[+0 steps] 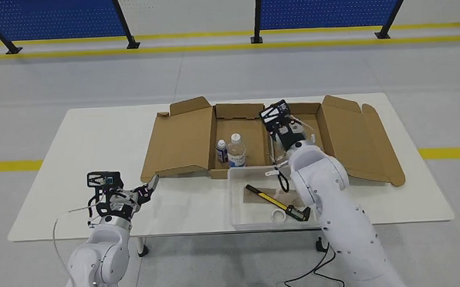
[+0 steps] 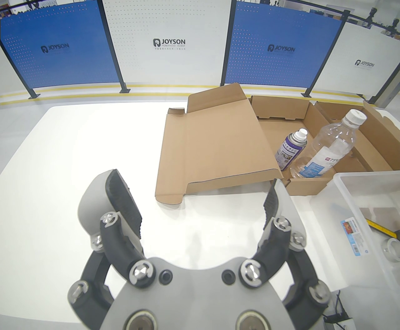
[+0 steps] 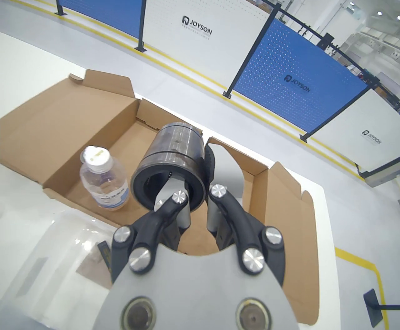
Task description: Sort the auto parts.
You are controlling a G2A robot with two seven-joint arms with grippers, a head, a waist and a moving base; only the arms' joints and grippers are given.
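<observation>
Gripping one dark metal cylinder (image 3: 175, 147), the right end effector (image 3: 190, 170) hangs over the right one of two open cardboard boxes (image 1: 180, 142). One of its fingers sits inside the cylinder's bore and the other presses on the outer wall, so the cylinder is held clear of the box floor, tilted. Two containers stand upright in the left box, just beside each other: one clear bottle (image 1: 236, 151) with a white cap and one small spray can (image 1: 222, 151). The boxes' flaps lie spread out flat on the white bench (image 1: 76, 166). One clear plastic bin (image 1: 240, 205) sits against the near side of the boxes. In it lie one long tool (image 1: 265, 196) with a yellow-and-black handle and one white roll (image 1: 279, 215). The left end effector (image 2: 197, 187) hovers over the bench's near left area, well apart from the boxes, its two fingers spread wide with nothing between them.
</observation>
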